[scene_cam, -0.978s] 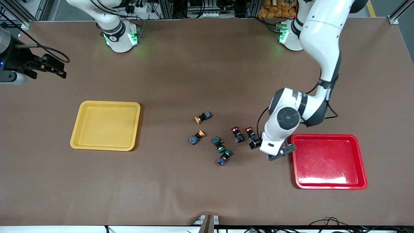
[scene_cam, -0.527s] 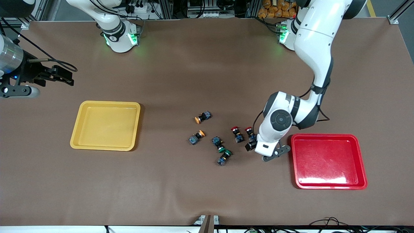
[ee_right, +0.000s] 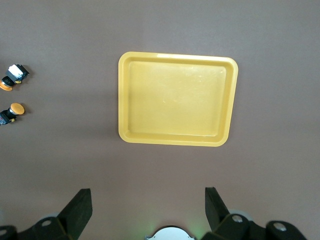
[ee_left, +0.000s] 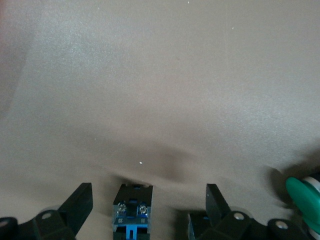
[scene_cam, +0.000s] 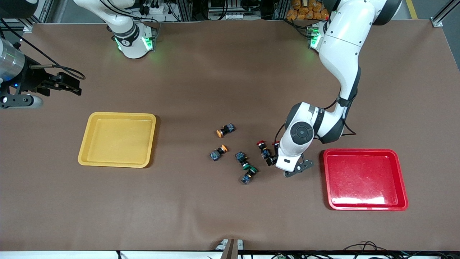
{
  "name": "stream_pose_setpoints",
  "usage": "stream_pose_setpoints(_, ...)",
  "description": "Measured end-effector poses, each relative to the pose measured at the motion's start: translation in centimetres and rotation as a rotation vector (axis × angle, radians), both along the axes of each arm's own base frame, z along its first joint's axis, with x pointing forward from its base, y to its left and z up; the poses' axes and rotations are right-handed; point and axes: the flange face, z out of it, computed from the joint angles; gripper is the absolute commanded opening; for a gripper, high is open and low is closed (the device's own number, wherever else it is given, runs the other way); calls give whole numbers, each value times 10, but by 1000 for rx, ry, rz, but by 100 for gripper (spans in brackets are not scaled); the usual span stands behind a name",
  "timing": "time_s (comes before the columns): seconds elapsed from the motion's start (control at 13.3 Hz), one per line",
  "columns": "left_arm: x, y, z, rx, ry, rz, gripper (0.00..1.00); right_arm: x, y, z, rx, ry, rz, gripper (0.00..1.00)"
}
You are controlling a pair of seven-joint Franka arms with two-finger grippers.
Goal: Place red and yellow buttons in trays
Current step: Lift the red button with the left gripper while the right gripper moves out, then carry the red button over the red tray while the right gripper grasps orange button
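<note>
Right over the 2 red buttons (scene_cam: 264,149), the left gripper (ee_left: 145,212) hangs wide open and empty, 1 button's base sitting squarely between its fingers (ee_left: 80,205), while the right gripper (ee_right: 145,210) waits, also open.

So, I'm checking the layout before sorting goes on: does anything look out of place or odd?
Mostly no. The six buttons lie tipped on their sides, loosely scattered between the empty yellow tray and red tray. Two green-capped buttons sit among them, with no matching tray. Nothing is spilled or broken.
</note>
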Motion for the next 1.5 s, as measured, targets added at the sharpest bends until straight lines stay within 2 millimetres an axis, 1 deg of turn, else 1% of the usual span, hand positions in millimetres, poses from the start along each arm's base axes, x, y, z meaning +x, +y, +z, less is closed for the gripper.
stream_pose_setpoints(0.3,-14,-10,-15,14,27,-22,100,0,2,0,0,1,4,100)
stream_pose_setpoints(0.53,-21,-12,-21,21,41,-29,100,0,3,-1,0,3,6,100)
stream_pose_setpoints(0.6,-21,-12,-22,22,41,-29,89,0,3,-1,0,4,6,100)
stream_pose_setpoints(0.68,-21,-11,-22,23,42,-28,74,1,3,-3,0,8,6,100)
stream_pose_setpoints(0.75,-21,-10,-22,25,43,-26,59,4,3,-10,0,23,6,100)
stream_pose_setpoints(0.83,-20,-8,-22,26,44,-25,45,10,3,-25,-1,51,7,100)
stream_pose_setpoints(0.9,-20,-7,-22,27,45,-24,34,18,3,-45,-1,86,7,100)
stream_pose_setpoints(0.98,-19,-8,-21,26,44,-24,22,27,3,-64,-4,117,8,100)
stream_pose_setpoints(1.05,-19,-8,-20,25,42,-25,13,33,2,-78,-9,139,8,100)
stream_pose_setpoints(1.13,-18,-7,-19,26,43,-33,7,35,1,-86,-12,150,9,100)
stream_pose_setpoints(1.2,-17,-4,-19,29,47,-43,2,36,1,-87,-14,153,10,100)
stream_pose_setpoints(1.35,-11,5,-15,35,49,-48,0,36,2,-86,-14,153,10,100)
stream_pose_setpoints(1.5,1,24,-2,39,39,-66,0,37,4,-89,-17,159,0,100)
